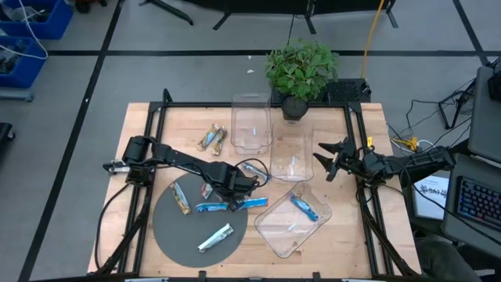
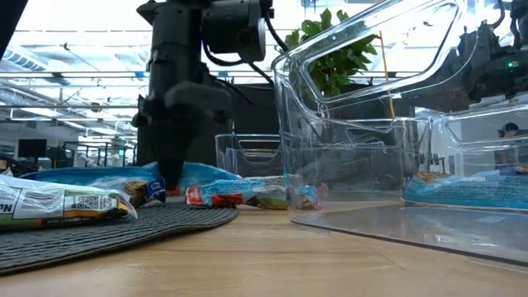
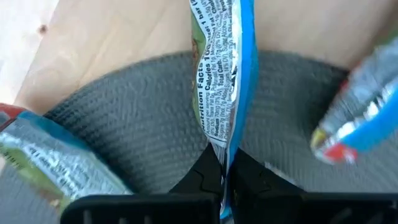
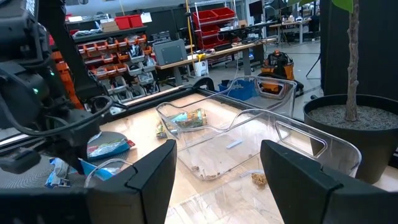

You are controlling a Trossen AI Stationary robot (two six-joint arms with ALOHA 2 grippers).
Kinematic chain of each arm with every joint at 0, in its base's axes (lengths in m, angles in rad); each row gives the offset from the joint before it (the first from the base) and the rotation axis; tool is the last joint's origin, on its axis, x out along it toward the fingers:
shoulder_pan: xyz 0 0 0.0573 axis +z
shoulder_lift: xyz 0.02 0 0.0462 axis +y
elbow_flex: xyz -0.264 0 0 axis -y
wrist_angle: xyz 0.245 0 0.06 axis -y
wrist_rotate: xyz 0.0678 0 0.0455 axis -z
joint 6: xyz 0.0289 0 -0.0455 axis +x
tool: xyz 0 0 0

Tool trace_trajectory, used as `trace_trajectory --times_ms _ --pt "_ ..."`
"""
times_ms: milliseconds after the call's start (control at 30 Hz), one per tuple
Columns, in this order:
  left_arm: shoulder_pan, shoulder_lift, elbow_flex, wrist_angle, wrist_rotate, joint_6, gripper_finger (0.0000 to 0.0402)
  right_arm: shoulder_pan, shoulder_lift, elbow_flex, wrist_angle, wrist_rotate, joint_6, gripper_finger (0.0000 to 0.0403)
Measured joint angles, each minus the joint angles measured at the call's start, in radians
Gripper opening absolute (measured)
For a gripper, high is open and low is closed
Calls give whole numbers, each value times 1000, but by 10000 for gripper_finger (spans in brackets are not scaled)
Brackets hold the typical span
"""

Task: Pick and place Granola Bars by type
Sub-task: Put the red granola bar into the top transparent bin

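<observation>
The wooden desk (image 1: 141,129) carried three clear bins (image 1: 250,121); only the nearest bin (image 1: 293,223) held a blue bar (image 1: 304,207), so most sorting remained. Several granola bars (image 1: 215,237) lay on the round grey mat (image 1: 168,231), three more (image 1: 212,139) on bare wood. The left end effector (image 1: 235,205) had pinched shut on a blue-wrapped bar (image 3: 224,68) at the mat's edge. The right end effector (image 1: 327,160) waited open beside the bins.

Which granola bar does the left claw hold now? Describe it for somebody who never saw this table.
Find the round grey mat at the table's near left. At its right edge, the left claw is shut on a blue-wrapped bar. Unlike the neighbouring bars lying free, its end is pinched between dark fingers.
</observation>
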Motion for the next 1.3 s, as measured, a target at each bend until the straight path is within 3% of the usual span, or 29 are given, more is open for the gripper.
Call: trace_trajectory --times_ms 233,433,700,1300 --pt "0 0 105 -121 34 136 9 0 0 0 0 0 0 224" --pt "6 -6 236 -285 5 278 9 0 0 0 0 0 0 224" --pt "57 -171 216 -334 -12 438 9 0 0 0 0 0 0 224" --pt "259 -507 204 -503 -194 752 9 0 0 0 0 0 0 224"
